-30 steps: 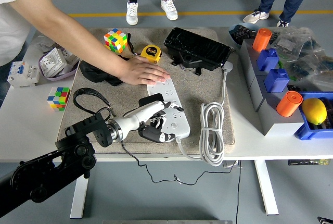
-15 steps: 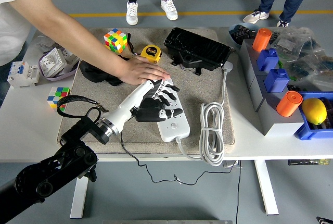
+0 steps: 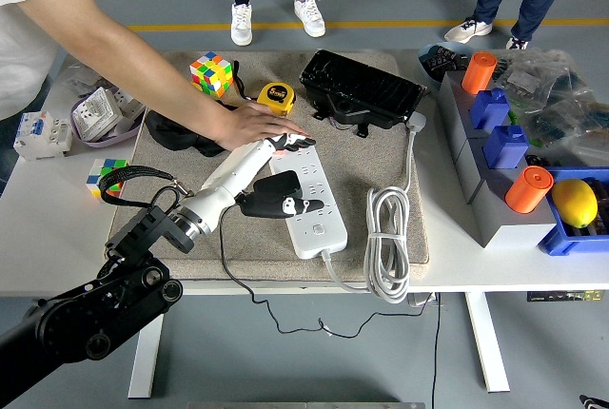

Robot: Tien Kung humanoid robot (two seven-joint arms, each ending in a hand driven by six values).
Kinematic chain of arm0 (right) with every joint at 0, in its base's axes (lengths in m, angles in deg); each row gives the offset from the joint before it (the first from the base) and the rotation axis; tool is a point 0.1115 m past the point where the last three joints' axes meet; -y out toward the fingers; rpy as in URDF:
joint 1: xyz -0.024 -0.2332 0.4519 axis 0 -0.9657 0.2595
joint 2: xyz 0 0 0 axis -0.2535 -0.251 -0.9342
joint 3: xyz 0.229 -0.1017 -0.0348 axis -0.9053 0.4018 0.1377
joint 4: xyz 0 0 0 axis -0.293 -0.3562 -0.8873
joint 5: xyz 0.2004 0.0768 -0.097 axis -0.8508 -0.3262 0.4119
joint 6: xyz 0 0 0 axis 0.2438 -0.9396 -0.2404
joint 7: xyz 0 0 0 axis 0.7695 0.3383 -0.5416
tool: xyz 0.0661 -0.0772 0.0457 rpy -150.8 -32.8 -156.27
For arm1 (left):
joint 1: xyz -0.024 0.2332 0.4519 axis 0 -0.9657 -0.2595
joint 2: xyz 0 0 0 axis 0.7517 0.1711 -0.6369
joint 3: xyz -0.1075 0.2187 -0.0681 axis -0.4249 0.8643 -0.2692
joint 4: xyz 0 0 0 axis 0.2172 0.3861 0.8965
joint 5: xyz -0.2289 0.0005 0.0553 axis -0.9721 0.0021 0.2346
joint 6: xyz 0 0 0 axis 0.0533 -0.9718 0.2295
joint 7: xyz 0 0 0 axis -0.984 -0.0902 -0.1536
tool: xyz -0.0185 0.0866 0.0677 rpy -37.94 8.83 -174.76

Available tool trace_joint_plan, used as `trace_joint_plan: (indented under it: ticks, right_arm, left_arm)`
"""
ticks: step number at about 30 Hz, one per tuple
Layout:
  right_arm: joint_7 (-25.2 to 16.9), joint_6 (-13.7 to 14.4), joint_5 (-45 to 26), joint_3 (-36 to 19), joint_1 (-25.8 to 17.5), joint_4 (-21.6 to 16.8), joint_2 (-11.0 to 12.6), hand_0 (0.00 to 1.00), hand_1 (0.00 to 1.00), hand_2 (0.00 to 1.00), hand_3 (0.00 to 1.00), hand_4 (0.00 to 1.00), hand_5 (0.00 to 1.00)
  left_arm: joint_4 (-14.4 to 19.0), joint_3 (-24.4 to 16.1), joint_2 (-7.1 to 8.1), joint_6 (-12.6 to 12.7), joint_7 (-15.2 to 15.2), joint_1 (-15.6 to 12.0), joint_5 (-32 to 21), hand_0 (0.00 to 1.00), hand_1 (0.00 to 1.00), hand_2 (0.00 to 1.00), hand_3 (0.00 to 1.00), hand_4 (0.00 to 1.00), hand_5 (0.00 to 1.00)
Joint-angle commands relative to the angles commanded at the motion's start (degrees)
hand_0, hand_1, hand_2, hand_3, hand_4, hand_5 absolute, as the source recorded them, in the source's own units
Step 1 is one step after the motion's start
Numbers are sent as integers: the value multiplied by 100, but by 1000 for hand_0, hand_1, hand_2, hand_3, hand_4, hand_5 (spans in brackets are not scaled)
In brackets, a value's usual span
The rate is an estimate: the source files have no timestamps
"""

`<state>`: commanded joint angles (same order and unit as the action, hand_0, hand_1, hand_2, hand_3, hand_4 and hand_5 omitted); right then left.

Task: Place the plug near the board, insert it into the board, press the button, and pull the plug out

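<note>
Black plug (image 3: 277, 196) in left hand (image 3: 276, 181) — over board (image 3: 309, 202)

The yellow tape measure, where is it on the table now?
In the head view the yellow tape measure lies at the mat's far side, left of the black case and right of the Rubik's cube, just beyond the person's hand.

We see our left arm (image 3: 90, 309) as bulky black jointed housings, a silver-white forearm (image 3: 228, 184), a black-and-white left hand (image 3: 276, 198) and a thin black cable (image 3: 143, 178) looped beside it.
</note>
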<state>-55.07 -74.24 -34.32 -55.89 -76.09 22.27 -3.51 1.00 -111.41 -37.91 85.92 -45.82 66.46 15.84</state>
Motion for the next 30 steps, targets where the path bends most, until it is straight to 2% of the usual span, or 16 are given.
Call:
trace_joint_plan:
  ticks: [5,6,7,11,12,16,18,23,24,30]
  right_arm:
    - [-1,2,0,22,-11,-1,14,602,590,544,546,787,257]
    - [-1,2,-1,27,-9,-1,17,602,590,544,546,787,257]
    - [-1,0,0,29,-5,-3,21,602,590,544,546,787,257]
    - [-2,0,1,26,-2,-8,26,602,590,544,546,787,257]
    - [-3,0,0,26,-2,-8,28,603,589,544,546,786,257]
    - [-3,0,2,32,-8,-9,34,603,589,544,546,786,257]
    - [-4,1,1,39,-14,-8,35,602,589,544,546,787,257]
    - [-5,1,6,35,-22,-13,33,602,589,544,546,787,257]
    - [-5,1,6,37,-22,-12,32,602,589,544,546,787,257]
    - [-10,-8,5,18,-14,-7,20,602,589,544,546,787,257]
  left_arm:
    - [-203,17,-48,289,206,52,286,753,762,810,791,998,434]
    - [-235,19,-54,313,245,63,303,703,717,756,769,998,433]
    - [-300,34,-69,340,346,87,371,703,717,756,769,998,433]
    - [-438,67,-96,284,545,127,526,703,717,756,769,998,433]
    - [-473,77,-102,264,563,136,515,688,691,726,760,998,431]
    - [-593,132,-122,234,584,164,518,688,691,726,760,998,431]
    - [-681,171,-141,243,603,185,540,652,665,690,737,998,429]
    - [-823,224,-179,309,688,227,640,652,665,690,737,998,429]
    - [-852,226,-191,318,723,234,693,590,626,670,712,998,375]
    - [-1036,262,-262,383,780,316,791,590,626,670,712,998,375]
